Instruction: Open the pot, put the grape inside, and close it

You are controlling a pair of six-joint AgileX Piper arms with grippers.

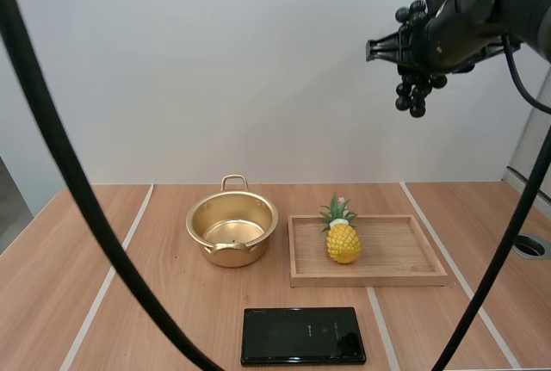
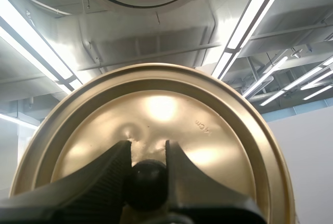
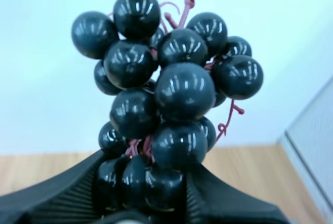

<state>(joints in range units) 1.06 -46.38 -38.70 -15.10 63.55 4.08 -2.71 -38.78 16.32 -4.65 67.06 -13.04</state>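
Observation:
The gold pot point(image 1: 232, 226) stands open on the table, left of the wooden tray, with nothing inside it. Its gold lid point(image 2: 156, 125) is held up in the air, my left gripper point(image 2: 147, 154) shut on the lid's black knob point(image 2: 146, 182). My right gripper point(image 1: 413, 65) is high above the table at the upper right, well above and to the right of the pot. It is shut on a bunch of dark grapes point(image 1: 415, 95), which hangs from it. In the right wrist view the grapes point(image 3: 166, 94) sit pinched between the fingers point(image 3: 62, 195).
A wooden tray point(image 1: 405, 255) lies right of the pot with a yellow toy pineapple point(image 1: 343, 235) on it. A black phone point(image 1: 302, 335) lies flat near the front edge. Pale lines cross the wooden table point(image 1: 129, 293).

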